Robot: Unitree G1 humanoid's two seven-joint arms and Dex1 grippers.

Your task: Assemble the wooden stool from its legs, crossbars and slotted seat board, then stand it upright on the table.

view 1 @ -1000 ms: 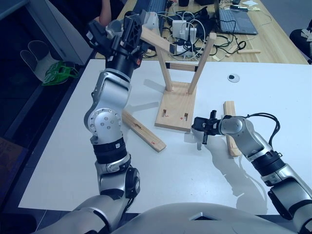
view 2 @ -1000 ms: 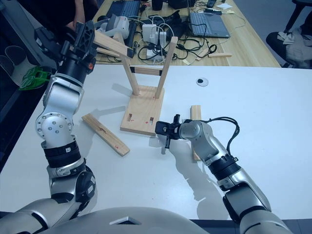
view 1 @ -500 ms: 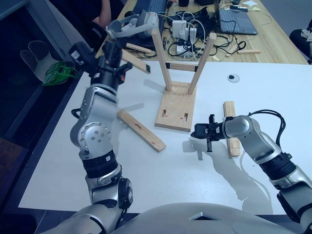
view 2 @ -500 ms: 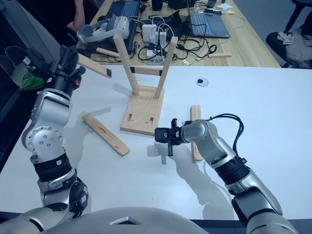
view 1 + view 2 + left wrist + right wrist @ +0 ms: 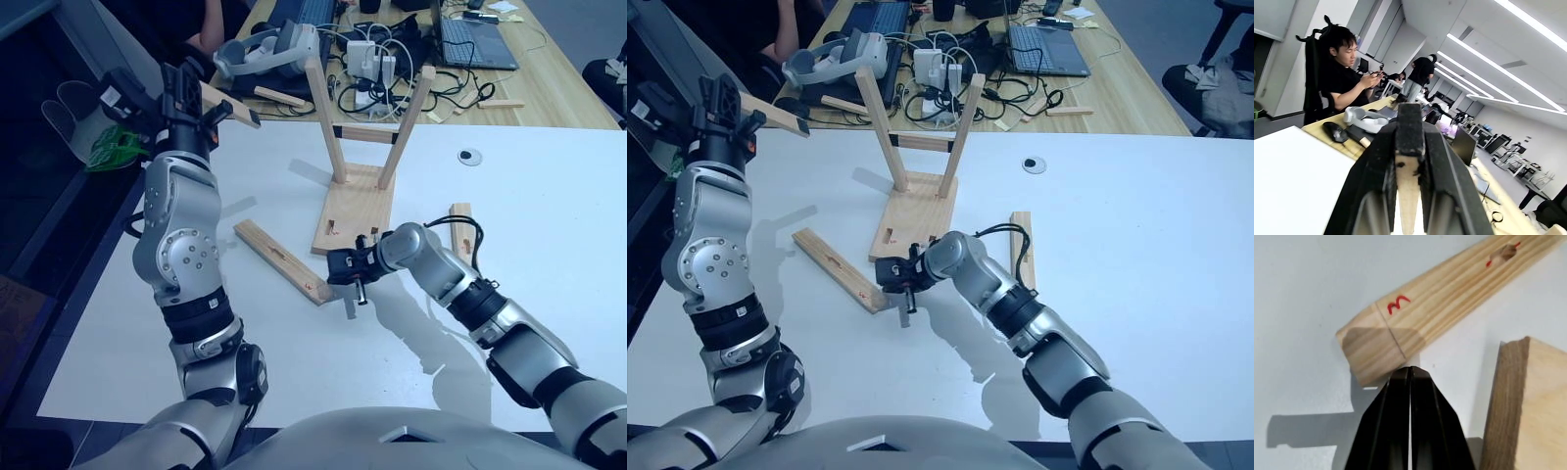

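left end effector (image 5: 189, 95) up high at far left, clenched on a stick (image 5: 238, 113). loose leg (image 5: 279, 259) flat on tabletop (image 5: 549, 215). right end effector (image 5: 340, 266) clenched empty, tip just beside that leg's near end and the board (image 5: 355, 223) edge. two legs (image 5: 331, 132) and a crossbar (image 5: 364, 134) stand in the board. spare piece (image 5: 1023, 250) lies right of it.

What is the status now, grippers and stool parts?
Left gripper shut on wooden bar, held high. Right gripper shut, empty, at end of loose leg, beside seat board. Seat board carries two legs; nothing blocking.
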